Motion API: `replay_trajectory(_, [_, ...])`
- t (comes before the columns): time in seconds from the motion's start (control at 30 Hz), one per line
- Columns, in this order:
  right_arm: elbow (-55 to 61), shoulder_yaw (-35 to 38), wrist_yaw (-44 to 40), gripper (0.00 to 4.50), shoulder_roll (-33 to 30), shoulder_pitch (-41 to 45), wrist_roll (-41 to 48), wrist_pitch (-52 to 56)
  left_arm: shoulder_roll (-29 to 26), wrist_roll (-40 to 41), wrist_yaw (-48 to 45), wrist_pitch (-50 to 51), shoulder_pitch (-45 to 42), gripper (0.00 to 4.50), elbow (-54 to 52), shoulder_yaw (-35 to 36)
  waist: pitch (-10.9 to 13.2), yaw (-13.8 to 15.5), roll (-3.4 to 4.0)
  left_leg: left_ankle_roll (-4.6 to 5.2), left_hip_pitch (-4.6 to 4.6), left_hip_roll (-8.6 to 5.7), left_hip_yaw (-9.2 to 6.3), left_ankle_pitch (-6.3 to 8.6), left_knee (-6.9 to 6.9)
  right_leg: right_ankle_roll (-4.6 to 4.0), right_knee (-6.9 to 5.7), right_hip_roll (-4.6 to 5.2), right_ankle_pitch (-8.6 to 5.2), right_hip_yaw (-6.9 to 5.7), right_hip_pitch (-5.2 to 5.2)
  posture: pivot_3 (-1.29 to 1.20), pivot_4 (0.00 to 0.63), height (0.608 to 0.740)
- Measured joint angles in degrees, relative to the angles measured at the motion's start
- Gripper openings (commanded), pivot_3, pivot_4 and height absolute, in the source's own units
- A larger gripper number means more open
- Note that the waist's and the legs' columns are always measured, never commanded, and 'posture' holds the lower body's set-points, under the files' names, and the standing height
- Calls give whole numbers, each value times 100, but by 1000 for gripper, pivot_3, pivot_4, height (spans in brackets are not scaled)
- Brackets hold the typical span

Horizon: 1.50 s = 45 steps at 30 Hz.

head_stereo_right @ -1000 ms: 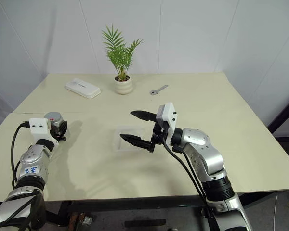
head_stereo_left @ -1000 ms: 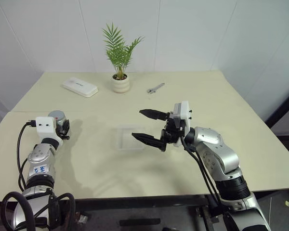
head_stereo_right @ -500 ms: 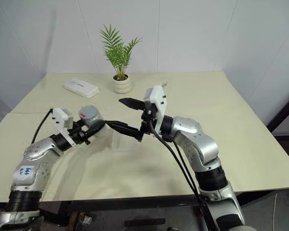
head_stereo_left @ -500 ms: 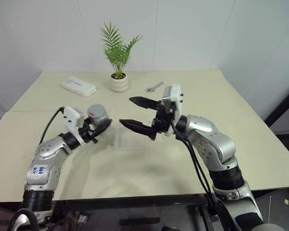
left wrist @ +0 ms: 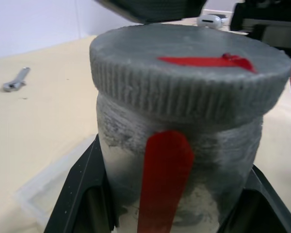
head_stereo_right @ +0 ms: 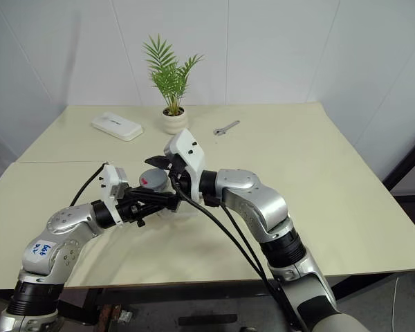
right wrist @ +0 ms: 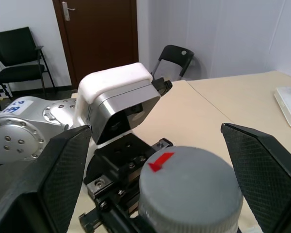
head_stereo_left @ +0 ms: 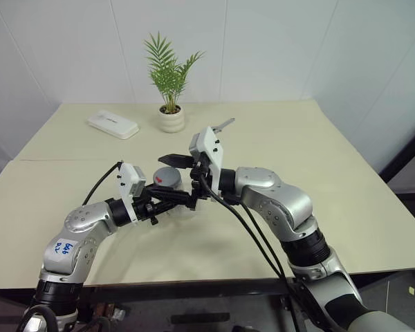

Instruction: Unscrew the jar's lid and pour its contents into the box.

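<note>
White walls back a pale yellow tabletop (head_stereo_left: 346, 173), where both arms meet near the middle. Left end effector (left wrist: 172, 213) is clamped on the jar (left wrist: 179, 160), holding it upright above the surface, red stripe facing the wrist. Its grey lid (right wrist: 191, 191) with a small red mark is screwed on. Right end effector (right wrist: 150, 179) reaches in from the right with its fingers (right wrist: 262, 170) spread wide on either side of the lid, not touching it. Beneath the jar lies the clear box (left wrist: 48, 187). At the far edge stand a potted plant (head_stereo_left: 170, 83), a white case (head_stereo_left: 113, 124) to its left, and a small wrench (head_stereo_left: 223, 124) to its right.
</note>
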State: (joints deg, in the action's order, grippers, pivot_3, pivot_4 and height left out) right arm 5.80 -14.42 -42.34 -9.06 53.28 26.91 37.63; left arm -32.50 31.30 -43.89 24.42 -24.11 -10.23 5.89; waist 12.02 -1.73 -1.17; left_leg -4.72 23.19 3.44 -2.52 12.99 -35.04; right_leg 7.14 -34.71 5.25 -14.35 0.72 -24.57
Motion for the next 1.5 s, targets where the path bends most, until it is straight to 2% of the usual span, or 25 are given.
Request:
replay_trajectory(0.3, [-339, 9, -21, 4500, 55, 3, -182, -127, 68, 52, -12, 52, 0, 1932, -103, 41, 0, 0, 0, 0, 0, 6, 0, 1, 1, -1, 0, -6, 0, 0, -1, 0, 150, 740])
replay_trajectory(0.4, [-338, 10, -38, 3879, 64, 2, -203, -133, 68, 54, -26, 54, 0, 1932, -103, 50, 0, 0, 0, 0, 0, 12, 0, 2, 2, -2, 0, -12, -1, 0, -2, 0, 150, 740])
replay_trajectory(0.53, [-334, 46, -58, 2557, 72, -4, -203, -137, 65, 55, -77, 60, 2, 1932, -106, 75, 0, 1, 0, -1, 0, 16, 0, 2, 1, -3, 0, -17, -1, 1, -2, 0, 150, 740])
replay_trajectory(0.73, [-327, 43, -278, 2558, -4, -44, -187, -152, -33, 127, -265, 122, 56, 1932, -140, 81, 0, 1, 0, -2, 0, 22, 0, 3, 1, -5, 0, -29, -2, 10, -3, 0, 150, 740])
replay_trajectory(0.83, [-317, -3, -1002, 2558, -295, -40, -13, -330, -201, 328, -778, 184, 95, 1932, -245, 46, 1, 4, 1, -3, 1, 24, 0, 6, 1, -6, 5, -31, -3, 12, -2, 0, 150, 740])
replay_trajectory(1.0, [-783, -120, -2927, 2558, -855, 413, 564, -454, -580, 723, -1830, 440, -19, 1932, -503, -226, 3, -15, 3, -3, 1, 28, 0, 8, -1, -6, 5, -39, -3, 17, -3, 0, 150, 740])
replay_trajectory(1.17, [-1202, -177, -3559, 2558, -875, 724, 603, -566, -620, 772, -2042, 443, -128, 1932, -512, -270, 3, -20, 3, -1, -4, 43, -1, 9, 0, -26, -5, -57, -14, 20, -9, 0, 150, 740])
replay_trajectory(1.23, [-1274, -179, -3572, 3295, -870, 724, 593, -621, -581, 766, -1997, 438, -117, 1932, -504, -274, 3, -16, 3, -2, -1, 43, -1, 9, 0, -26, -6, -57, -14, 23, -11, 0, 150, 740])
replay_trajectory(1.37, [-1321, 115, -3430, 4482, -994, 717, 523, -638, -557, 784, -1867, 427, 112, 1932, -439, -20, 3, -3, 3, -3, 0, 43, 0, 10, 0, -25, -6, -58, -14, 25, -13, 0, 150, 740])
replay_trajectory(1.5, [-1215, 223, -3233, 4482, -990, 589, 487, -760, -559, 757, -1684, 421, 232, 1932, -449, 104, 3, -2, 3, -3, 0, 43, 0, 10, 0, -25, -7, -58, -14, 25, -14, 0, 150, 740])
